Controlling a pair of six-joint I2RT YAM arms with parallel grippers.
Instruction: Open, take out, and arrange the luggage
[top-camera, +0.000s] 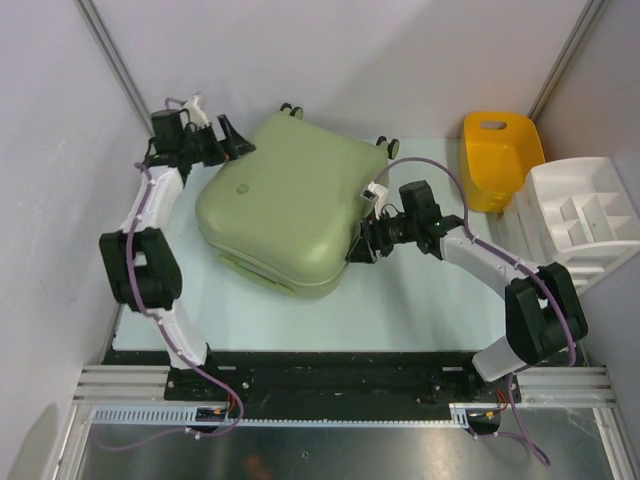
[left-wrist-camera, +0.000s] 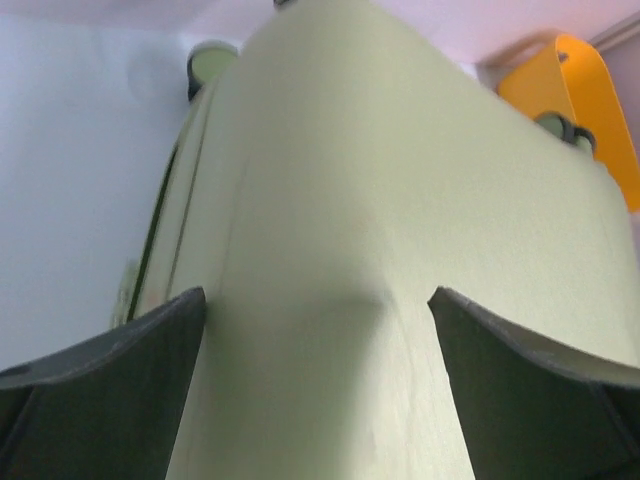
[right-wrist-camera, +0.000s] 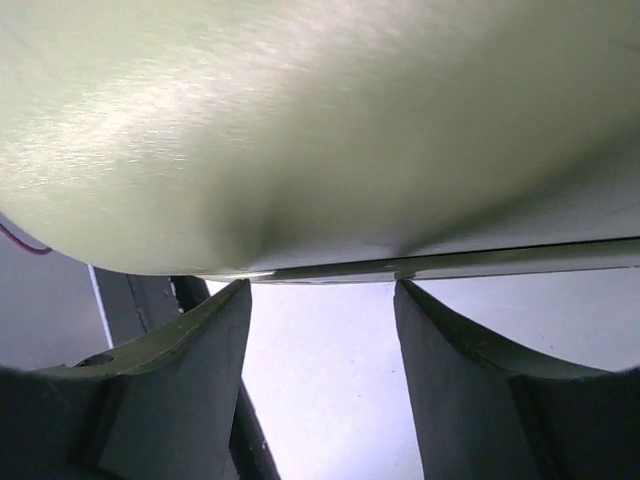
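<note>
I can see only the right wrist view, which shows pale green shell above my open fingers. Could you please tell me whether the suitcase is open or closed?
Observer: Closed. From above, the suitcase lies flat with both shells together, and its wheels point toward the far wall.
Operator: Thank you. Where is the other arm working?
Observer: The left gripper is at the suitcase's far-left corner, with its jaws wide open.
Operator: Is there anything off to my right?
Observer: A yellow tub and a white organizer tray stand further right, apart from the suitcase.
</note>
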